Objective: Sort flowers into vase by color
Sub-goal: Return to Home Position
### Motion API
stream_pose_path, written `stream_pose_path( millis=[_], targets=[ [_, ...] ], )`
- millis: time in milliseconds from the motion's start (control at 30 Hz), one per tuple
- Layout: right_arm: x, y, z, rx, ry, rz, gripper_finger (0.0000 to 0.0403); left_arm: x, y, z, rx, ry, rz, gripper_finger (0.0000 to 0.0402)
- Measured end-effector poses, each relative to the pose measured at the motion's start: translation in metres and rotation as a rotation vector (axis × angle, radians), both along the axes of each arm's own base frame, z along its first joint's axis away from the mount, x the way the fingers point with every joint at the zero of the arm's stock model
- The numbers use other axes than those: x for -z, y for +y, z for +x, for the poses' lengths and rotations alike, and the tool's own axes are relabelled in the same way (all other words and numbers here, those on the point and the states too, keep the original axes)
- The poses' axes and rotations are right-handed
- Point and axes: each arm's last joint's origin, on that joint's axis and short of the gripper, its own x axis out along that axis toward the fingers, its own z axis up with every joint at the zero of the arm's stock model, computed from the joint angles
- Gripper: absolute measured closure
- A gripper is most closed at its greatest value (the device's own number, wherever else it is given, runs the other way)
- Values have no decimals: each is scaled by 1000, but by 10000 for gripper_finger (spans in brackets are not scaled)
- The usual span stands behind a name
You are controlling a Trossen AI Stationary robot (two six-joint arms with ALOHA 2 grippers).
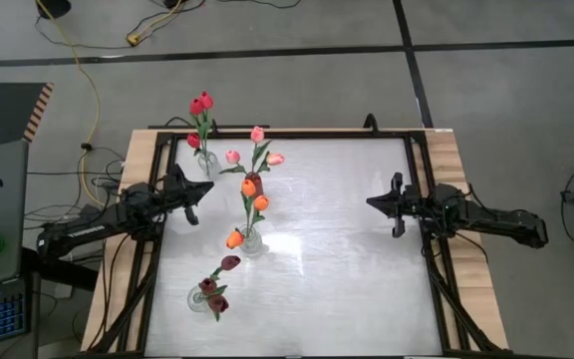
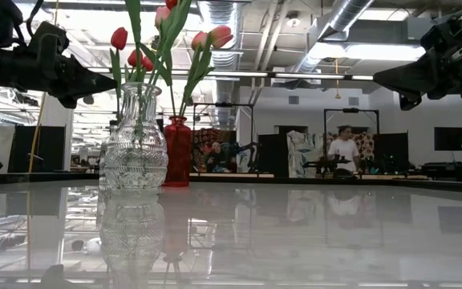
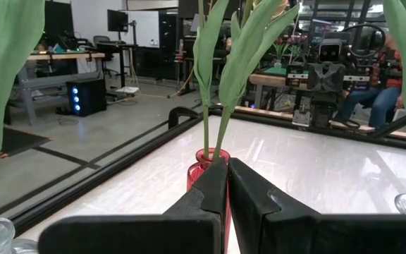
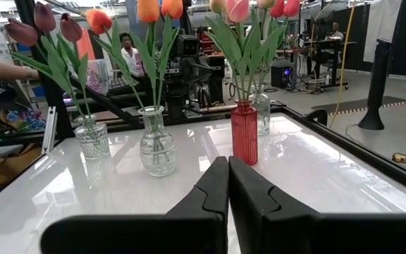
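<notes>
Table (image 1: 347, 259) – white top inside a black frame (image 1: 327, 133). All four vases stand in the left half; the right half is open.

- Far vase (image 1: 207, 163), clear, near the far edge: red tulips (image 1: 201, 103).
- Red vase (image 4: 244, 134): pink tulips (image 1: 257, 134).
- Middle vase (image 1: 252, 242), clear: orange tulips (image 1: 261, 202).
- Near vase (image 1: 200, 299), clear: maroon tulips (image 1: 229, 262).

Left gripper (image 3: 228, 164) – fingers pressed together, level above the left edge, near the far vase, pointing at the red vase. Right gripper (image 4: 228, 161) – fingers pressed together, level above the right edge, well apart from every vase, pointing inward.
</notes>
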Motion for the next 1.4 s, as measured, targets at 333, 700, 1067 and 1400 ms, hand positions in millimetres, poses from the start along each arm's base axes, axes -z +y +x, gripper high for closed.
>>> stream_pose_path(
  millis=[333,700,1067,1400],
  targets=[
    [0,0,0,0,0,0,363,0,0,0,0,-2,1,401],
    [0,0,0,0,0,0,363,-1,0,0,-1,-24,9,401],
    [0,0,0,0,0,0,363,-1,0,0,-1,-17,23,401],
    [0,0,0,0,1,0,363,0,0,0,-1,-16,22,401]
  ],
)
